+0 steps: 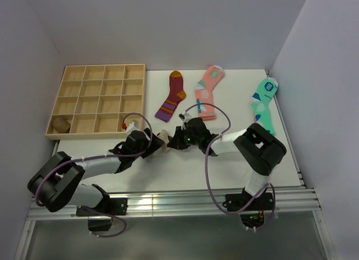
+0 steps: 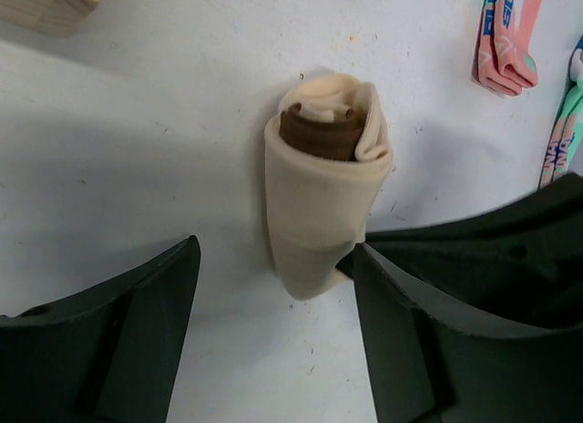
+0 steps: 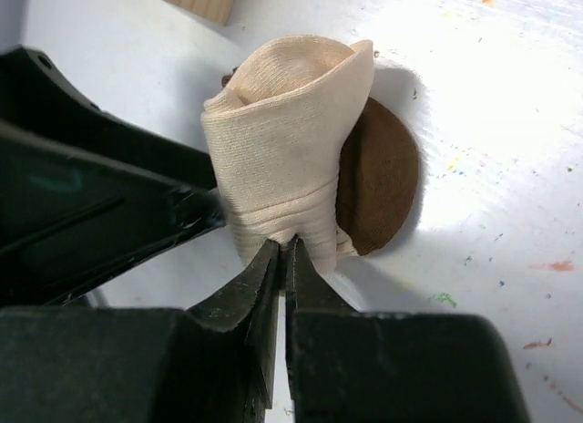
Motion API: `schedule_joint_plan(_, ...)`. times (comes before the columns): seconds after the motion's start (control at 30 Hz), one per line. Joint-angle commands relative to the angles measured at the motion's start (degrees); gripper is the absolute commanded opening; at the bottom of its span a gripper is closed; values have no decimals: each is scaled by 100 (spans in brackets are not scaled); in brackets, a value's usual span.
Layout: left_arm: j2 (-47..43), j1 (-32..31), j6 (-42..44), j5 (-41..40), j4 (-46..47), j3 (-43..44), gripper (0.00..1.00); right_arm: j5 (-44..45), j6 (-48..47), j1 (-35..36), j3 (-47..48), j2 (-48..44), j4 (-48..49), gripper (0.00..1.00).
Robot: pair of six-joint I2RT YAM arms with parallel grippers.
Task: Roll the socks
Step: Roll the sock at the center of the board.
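Note:
The socks (image 1: 164,141) lie as one beige roll with a dark brown core on the white table, between my two grippers. In the left wrist view the roll (image 2: 323,195) points away from me, its brown centre showing at the far end. My left gripper (image 2: 276,259) is open, its fingers on either side of the roll's near end, the right finger touching it. My right gripper (image 3: 282,247) is shut, pinching a fold of the beige outer layer of the roll (image 3: 291,149). The brown part (image 3: 383,186) bulges out on the right. Both grippers, left (image 1: 152,145) and right (image 1: 174,141), meet at the table's middle.
A wooden compartment tray (image 1: 84,134) stands at the back left, with a rolled sock (image 1: 60,124) in its near-left cell. A maroon striped sock (image 1: 173,94), a pink sock (image 1: 208,92) and a mint-green sock (image 1: 265,103) lie flat along the back.

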Motion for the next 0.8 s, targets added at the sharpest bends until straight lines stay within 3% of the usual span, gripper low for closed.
schedule_joint_plan(0.0, -291, -28, 149, 126, 247, -172, 73, -885, 509, -273, -180, 448, 125, 0)
schedule_joint_plan(0.13, -265, -28, 307, 310, 730, -252, 74, -1772, 966, -553, -162, 835, 642, 0)
schedule_joint_plan(0.37, -125, -28, 535, 319, 995, -191, 72, -2477, 1713, -1010, -347, 1372, 1602, 0)
schedule_joint_plan(0.77, 754, -20, 887, 152, 942, 407, 69, -2495, 1521, -1108, -224, 1407, 1199, 0)
